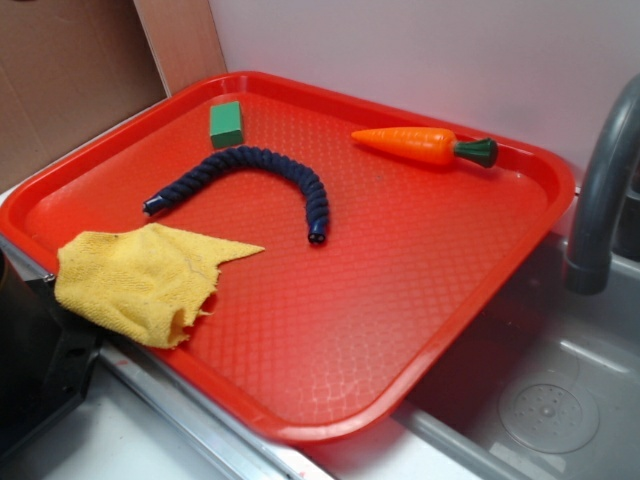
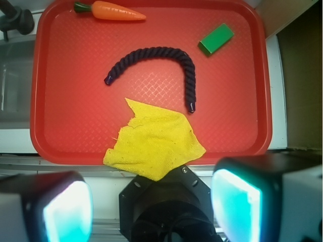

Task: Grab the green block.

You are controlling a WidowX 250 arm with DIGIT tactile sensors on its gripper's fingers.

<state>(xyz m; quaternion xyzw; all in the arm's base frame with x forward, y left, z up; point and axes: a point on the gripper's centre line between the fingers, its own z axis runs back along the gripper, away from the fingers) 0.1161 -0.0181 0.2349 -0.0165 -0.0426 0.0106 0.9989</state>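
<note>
The gripper (image 2: 151, 206) hangs high over the near rim of the red tray (image 1: 520, 215), jaws spread wide and holding nothing. The green block (image 2: 216, 39) lies alone near the tray's far corner, well apart from the rope (image 2: 166, 58), yellow cloth (image 2: 154, 146) and carrot (image 2: 113, 10). A clean grab probably means squaring the jaws to its short sides. A sink (image 1: 560, 400) adjoins.
</note>
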